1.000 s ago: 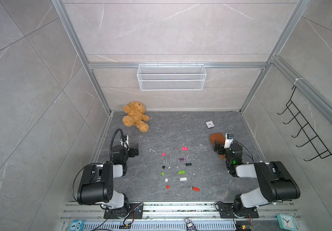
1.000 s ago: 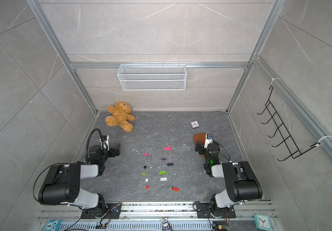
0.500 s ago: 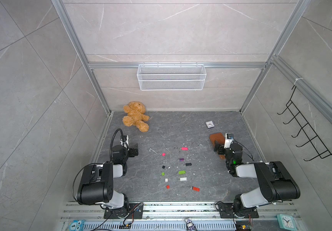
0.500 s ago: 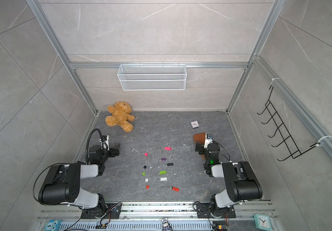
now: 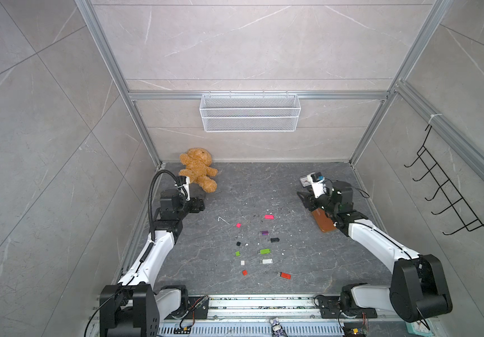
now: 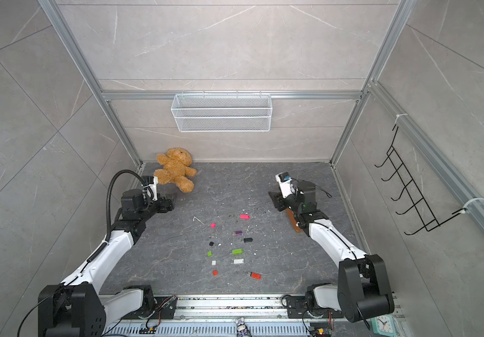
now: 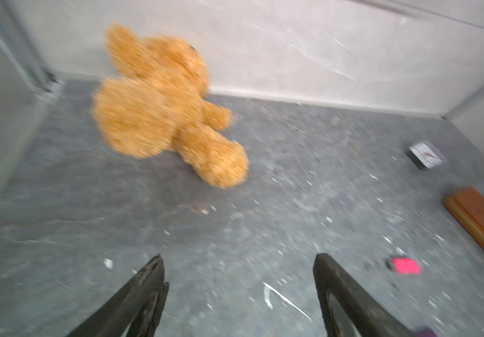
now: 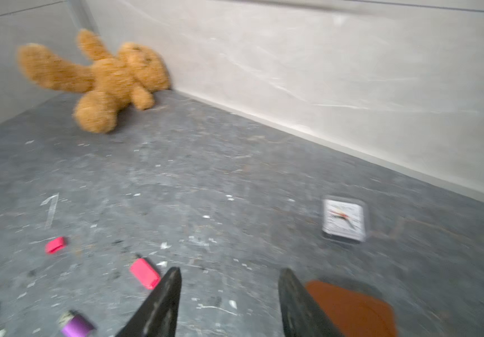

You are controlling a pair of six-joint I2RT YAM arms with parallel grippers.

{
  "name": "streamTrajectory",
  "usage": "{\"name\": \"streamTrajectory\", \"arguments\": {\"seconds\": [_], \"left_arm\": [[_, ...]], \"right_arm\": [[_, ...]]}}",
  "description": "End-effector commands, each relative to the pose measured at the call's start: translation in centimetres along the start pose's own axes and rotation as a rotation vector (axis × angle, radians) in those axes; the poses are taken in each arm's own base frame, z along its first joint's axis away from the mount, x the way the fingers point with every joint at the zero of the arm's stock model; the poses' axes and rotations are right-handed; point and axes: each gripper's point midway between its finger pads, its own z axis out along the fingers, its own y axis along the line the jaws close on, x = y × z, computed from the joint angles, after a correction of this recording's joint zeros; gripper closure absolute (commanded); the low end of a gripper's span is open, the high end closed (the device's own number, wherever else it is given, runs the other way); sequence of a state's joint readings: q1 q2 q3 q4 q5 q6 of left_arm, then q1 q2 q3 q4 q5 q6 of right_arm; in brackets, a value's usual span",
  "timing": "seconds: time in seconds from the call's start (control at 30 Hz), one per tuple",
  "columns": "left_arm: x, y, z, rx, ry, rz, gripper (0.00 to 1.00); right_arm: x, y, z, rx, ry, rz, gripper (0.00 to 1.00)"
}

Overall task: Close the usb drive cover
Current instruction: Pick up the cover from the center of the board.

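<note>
Grey stone floor (image 5: 308, 262) carries scattered usb drives (image 5: 265, 251) and loose caps (image 5: 237, 253) between both arms; left gripper (image 7: 239, 256) gapes wide, empty; right gripper (image 8: 230, 270) stands parted, grasping nothing.

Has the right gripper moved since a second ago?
Yes. The right gripper has advanced toward the back wall, nearing the white clock in a top view.

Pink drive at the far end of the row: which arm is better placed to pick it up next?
Right, probably. The right pincer, open, has the pink drive just beside a fingertip in its wrist view; the left pincer, also open, sits farther from it in both top views.
</note>
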State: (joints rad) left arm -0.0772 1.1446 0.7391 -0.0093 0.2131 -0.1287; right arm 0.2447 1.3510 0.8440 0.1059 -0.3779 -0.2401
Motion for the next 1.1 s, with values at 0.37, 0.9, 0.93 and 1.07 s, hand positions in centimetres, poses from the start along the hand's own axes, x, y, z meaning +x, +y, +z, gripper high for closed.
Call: {"name": "streamTrajectory", "arguments": {"seconds": [0.37,0.9,0.93,1.07], "left_arm": [[5.3,-1.8,-1.7,-0.044,0.291,-0.299,0.2],[4.2,0.3,-2.7,-0.169,0.257,-0.304,0.2],[4.3,0.3,-2.5,-0.169,0.259,-0.304,0.2],[4.6,0.7,-2.1,-0.178,0.276,-0.293,0.2]], "right_arm": [[5.7,19.2,6.1,-0.431,0.391,-0.296,0.59],[8.6,22.6,11.9,-0.356,0.61,-0.191,0.63],[8.8,22.6,12.1,-0.356,0.624,-0.191,0.63],[9.0,22.9,13.0,-0.362,0.666,-0.188,0.65]]}}
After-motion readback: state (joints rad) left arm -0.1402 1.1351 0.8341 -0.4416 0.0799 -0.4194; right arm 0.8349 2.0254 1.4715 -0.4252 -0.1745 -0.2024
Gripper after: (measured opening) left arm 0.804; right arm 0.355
